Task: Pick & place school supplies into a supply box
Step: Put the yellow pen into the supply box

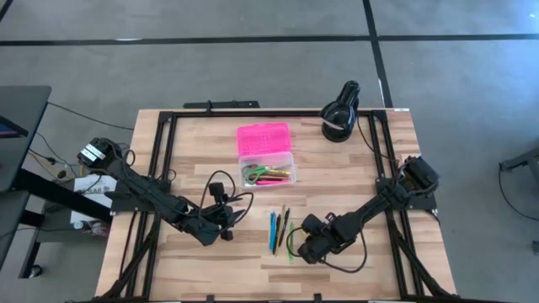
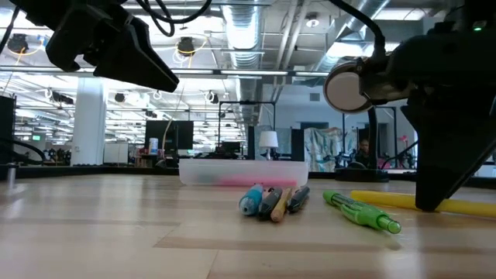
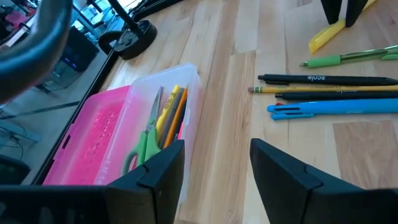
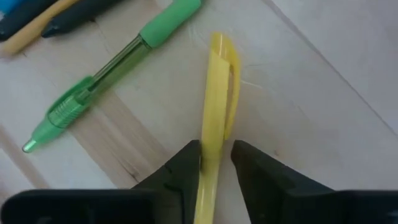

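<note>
The supply box lies open at mid-table, its pink lid beside the clear base, which holds green-handled scissors and a few pens. A blue pen, two black pens and a pencil lie side by side on the wood. Next to them are a green pen and a yellow pen. My right gripper points steeply down over the yellow pen, fingers closing in on it. My left gripper hovers open between box and pens, holding nothing. My right gripper is closing on the yellow pen's barrel between its two fingers, a little behind the clip. The fingers come from above, pointing down, and lie across the pen. The pen lies flat on the table.
A black round lamp-like object stands at the table's far right corner. A black frame runs along the table's sides. Cables loop beside my left arm. Bare wood stretches along the near edge.
</note>
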You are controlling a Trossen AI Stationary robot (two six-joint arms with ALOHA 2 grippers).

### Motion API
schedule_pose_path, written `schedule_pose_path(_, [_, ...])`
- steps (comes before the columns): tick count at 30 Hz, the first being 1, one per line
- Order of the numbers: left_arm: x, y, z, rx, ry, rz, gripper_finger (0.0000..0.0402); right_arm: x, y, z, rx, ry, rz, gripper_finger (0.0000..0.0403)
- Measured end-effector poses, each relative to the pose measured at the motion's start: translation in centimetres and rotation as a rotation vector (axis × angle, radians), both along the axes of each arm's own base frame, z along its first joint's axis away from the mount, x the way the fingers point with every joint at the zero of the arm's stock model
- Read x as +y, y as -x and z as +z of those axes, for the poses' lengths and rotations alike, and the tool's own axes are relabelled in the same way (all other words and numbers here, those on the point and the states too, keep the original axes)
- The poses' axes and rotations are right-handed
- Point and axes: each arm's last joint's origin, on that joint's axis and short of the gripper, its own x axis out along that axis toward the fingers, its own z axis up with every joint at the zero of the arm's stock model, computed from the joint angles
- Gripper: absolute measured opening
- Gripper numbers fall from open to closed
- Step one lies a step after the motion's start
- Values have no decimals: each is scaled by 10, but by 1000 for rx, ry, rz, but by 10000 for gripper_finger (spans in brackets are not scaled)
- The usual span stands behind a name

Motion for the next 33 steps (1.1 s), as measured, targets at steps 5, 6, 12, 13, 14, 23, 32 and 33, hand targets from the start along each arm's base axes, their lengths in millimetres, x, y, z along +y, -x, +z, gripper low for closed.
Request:
schedule_pose_path(5, [0, 0, 0, 3, 2, 4, 179, -8, -3, -1, 39, -11, 48, 74])
schedule_pose_path(6, [0, 0, -1, 3, 3, 5, 179, -9, -4, -1, 49, -18, 64, 70])
schedule_pose_path(12, [0, 0, -1, 3, 3, 5, 179, -15, -8, 0, 100, -61, 181, 57])
schedule_pose_path(13, [0, 0, -1, 4, 3, 5, 179, -17, -9, 1, 109, -68, 197, 57])
schedule_pose_path(14, [0, 0, -1, 4, 3, 5, 179, -17, -10, 2, 115, -72, 211, 56])
schedule_pose_path(23, [0, 1, -1, 6, 4, 7, 179, -24, -16, 7, 146, -82, 266, 56])
schedule_pose_path(32, [1, 1, -1, 8, 3, 7, 179, -25, -16, 7, 156, -73, 285, 56])
schedule_pose_path(33, [1, 1, -1, 10, 4, 9, 179, -25, -16, 7, 156, -72, 288, 56])
